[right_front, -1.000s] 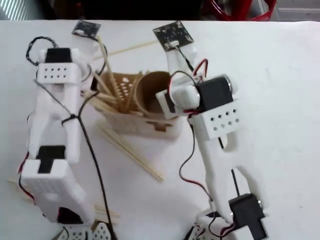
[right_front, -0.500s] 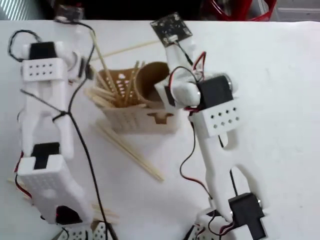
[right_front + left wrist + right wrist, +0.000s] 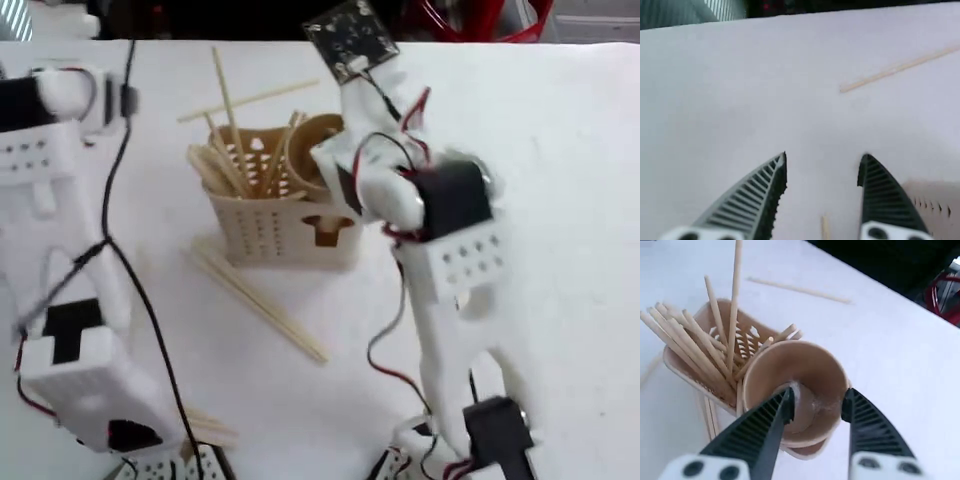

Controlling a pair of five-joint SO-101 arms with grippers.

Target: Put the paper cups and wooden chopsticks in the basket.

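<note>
A cream slotted basket [image 3: 285, 232] stands mid-table with a bundle of wooden chopsticks [image 3: 232, 160] leaning in its left half. A brown paper cup [image 3: 312, 150] sits upright in its right half. My right gripper [image 3: 816, 397] hangs open over the paper cup [image 3: 795, 390], one fingertip inside the mouth, the other at the rim. The chopsticks [image 3: 700, 347] fan out beside it in the basket [image 3: 685, 372]. My left gripper [image 3: 822, 162] is open above bare table, far left of the basket. A loose chopstick [image 3: 897, 67] lies beyond it.
A pair of chopsticks [image 3: 260, 300] lies on the table in front of the basket. One chopstick [image 3: 250, 100] lies behind it. More sticks [image 3: 205, 425] lie near the left arm's base [image 3: 80, 390]. The right arm [image 3: 450, 260] stands close beside the basket.
The left arm has swung away from the basket toward the table's far left edge. The right arm has shifted slightly, staying over the cup.
</note>
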